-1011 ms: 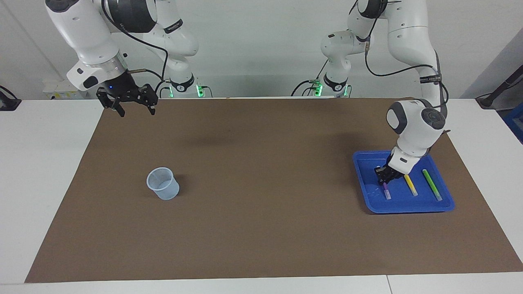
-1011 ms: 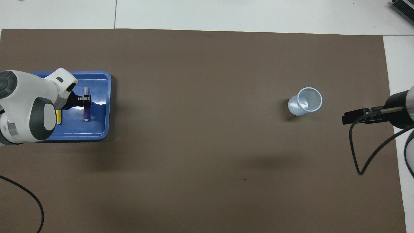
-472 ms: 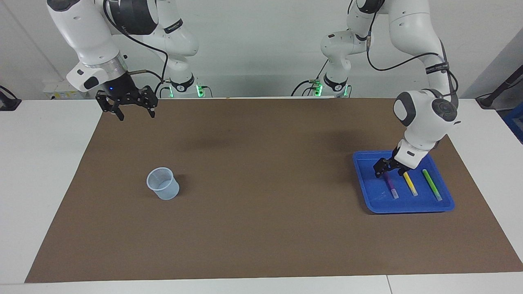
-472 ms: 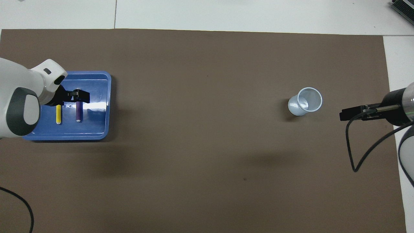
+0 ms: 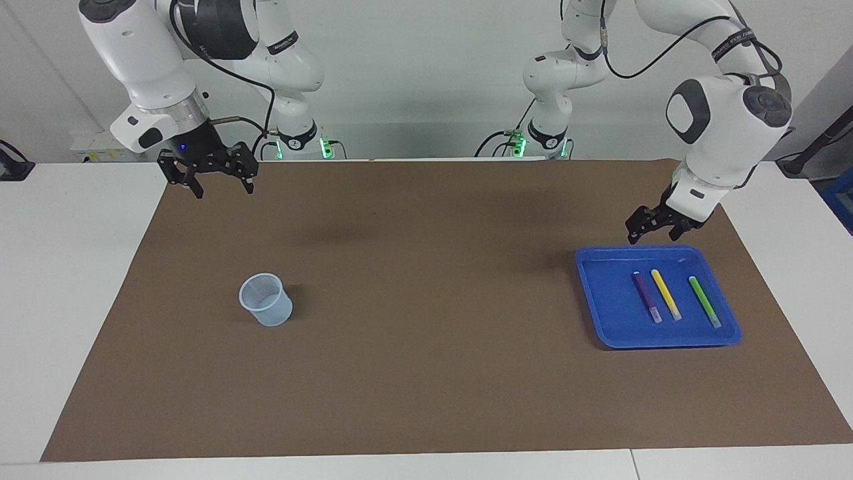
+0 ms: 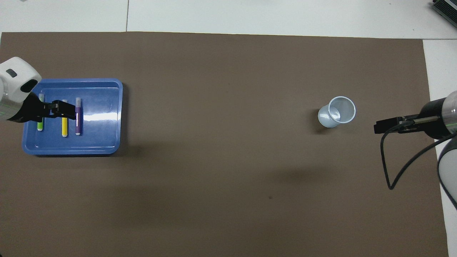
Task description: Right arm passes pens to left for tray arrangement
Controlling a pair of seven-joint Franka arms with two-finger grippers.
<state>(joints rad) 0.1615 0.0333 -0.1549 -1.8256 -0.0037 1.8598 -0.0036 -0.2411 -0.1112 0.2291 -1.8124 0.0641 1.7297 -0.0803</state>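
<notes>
All three pens lie side by side in the blue tray at the left arm's end of the bench: the purple pen toward the middle of the bench, the yellow pen in the centre, the green pen nearest the bench's end. Each runs from about 11 o'clock to 5 o'clock in the facing view, whitish ends pointing away from the robots, none touching another. So the arranging step looks finished; this reads as the retreat that follows a placement.

The left claw hangs in the air over the middle of the tray, at roughly 12 o'clock from the purple pen in the facing view. Its fingers are spread wide and carry nothing. The right claw, the one with the small blue light, hovers over the mat's corner at the right arm's end, at about 11 o'clock from the translucent cup. It too is spread wide and empty, and that arm waits.

The cup stands upright on the brown mat, well apart from the tray, and appears to hold no pen. With nothing left to hand over, the next move probably calls only for the left arm to lift clear of the tray without brushing the pens.
</notes>
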